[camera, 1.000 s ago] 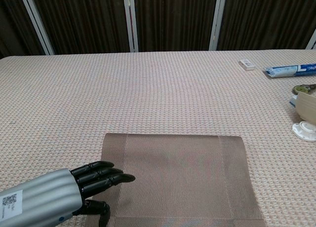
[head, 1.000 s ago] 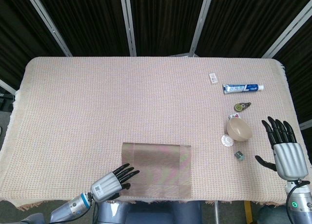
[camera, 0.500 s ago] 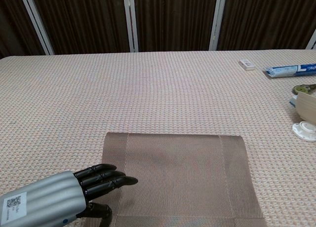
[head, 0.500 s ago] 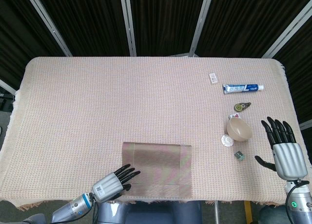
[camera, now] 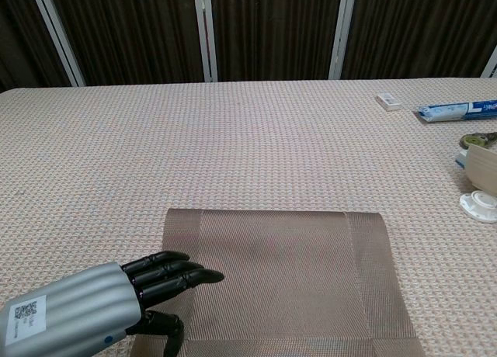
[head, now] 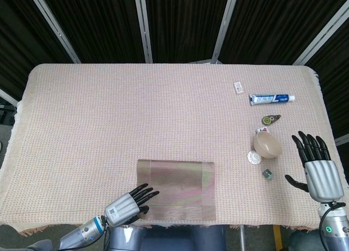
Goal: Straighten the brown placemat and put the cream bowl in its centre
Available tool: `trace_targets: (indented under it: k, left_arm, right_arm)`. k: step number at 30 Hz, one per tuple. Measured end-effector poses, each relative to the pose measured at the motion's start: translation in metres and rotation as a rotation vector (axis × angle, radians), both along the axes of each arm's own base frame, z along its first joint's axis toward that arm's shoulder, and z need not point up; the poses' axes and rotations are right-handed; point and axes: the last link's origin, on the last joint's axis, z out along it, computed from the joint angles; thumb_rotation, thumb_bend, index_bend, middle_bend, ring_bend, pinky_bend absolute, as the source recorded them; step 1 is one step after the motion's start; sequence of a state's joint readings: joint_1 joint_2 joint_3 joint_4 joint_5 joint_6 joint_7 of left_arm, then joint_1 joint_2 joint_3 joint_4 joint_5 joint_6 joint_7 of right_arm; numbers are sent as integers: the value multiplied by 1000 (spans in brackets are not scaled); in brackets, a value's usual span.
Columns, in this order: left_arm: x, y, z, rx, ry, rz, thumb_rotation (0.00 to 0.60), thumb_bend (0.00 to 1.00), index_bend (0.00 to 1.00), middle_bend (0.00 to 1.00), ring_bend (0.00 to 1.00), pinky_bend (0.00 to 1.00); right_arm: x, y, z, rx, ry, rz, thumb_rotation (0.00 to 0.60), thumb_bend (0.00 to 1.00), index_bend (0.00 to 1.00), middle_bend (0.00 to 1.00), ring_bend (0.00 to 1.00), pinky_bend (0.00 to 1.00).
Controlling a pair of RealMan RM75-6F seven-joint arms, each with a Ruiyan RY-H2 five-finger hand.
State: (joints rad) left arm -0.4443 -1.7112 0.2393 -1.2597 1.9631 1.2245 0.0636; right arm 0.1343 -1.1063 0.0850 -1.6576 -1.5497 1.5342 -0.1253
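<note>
The brown placemat (head: 175,191) (camera: 279,275) lies flat near the table's front edge, its sides roughly square to it. My left hand (head: 127,205) (camera: 116,306) rests at the mat's near left corner with black fingers stretched over the mat and thumb tucked below; whether it pinches the mat's edge is hidden. At the right of the table the cream bowl (head: 268,144) stands upright; only its left edge (camera: 483,167) shows in the chest view. My right hand (head: 316,166) hovers open to the right of the bowl, fingers spread, holding nothing.
Around the bowl lie a white cap (head: 254,157) (camera: 477,206), a small grey block (head: 267,174) and a tape roll (head: 268,119). Further back are a toothpaste tube (head: 271,99) (camera: 454,109) and a small white box (head: 238,87) (camera: 388,102). A woven cloth (head: 109,120) covers the table.
The left hand has moved slightly up and to the right, and the placemat has stayed practically in place. The right hand has stayed still.
</note>
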Motion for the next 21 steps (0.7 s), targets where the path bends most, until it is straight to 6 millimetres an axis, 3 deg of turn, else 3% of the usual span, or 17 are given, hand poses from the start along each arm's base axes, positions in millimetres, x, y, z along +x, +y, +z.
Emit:
trace_targets:
  k: [21]
  left_arm:
    - [22,9,13,-23,-75,73,600,387,484,0,0,0]
  right_arm:
    - [0,-1,0,1,1,-4,600,0,0,0,0,0]
